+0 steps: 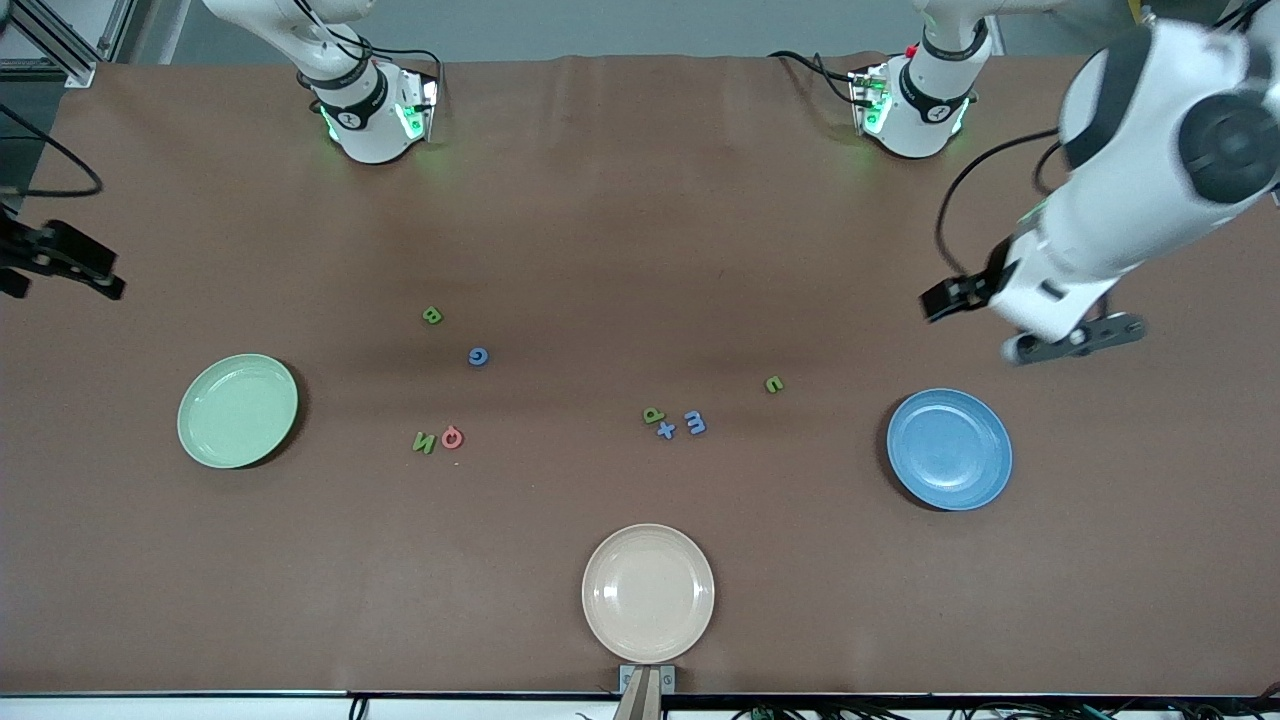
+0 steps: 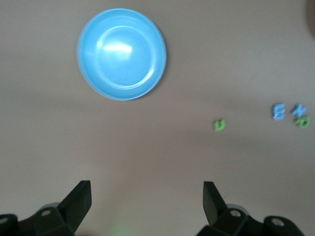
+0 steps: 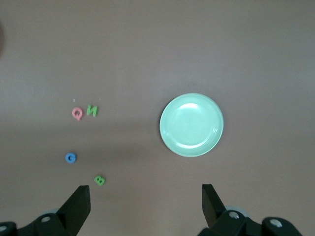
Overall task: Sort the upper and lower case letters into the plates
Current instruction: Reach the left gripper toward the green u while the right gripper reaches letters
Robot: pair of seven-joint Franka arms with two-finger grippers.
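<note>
Nearest the camera sits the cream plate (image 1: 648,593), then the blue plate (image 1: 949,448) just below the spread left gripper (image 2: 146,204), the letters (image 1: 666,423) mid-table, and the green plate (image 1: 238,410) near the spread right gripper (image 3: 145,206).

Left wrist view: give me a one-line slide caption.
Open left pincer over bare table beside the empty blue plate, with the green n and the m, t, p cluster still unsorted.

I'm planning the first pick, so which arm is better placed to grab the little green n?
Left. The left gripper hangs open near the blue plate, with the green n closest to it. The right gripper is moving near the pale green plate.
</note>
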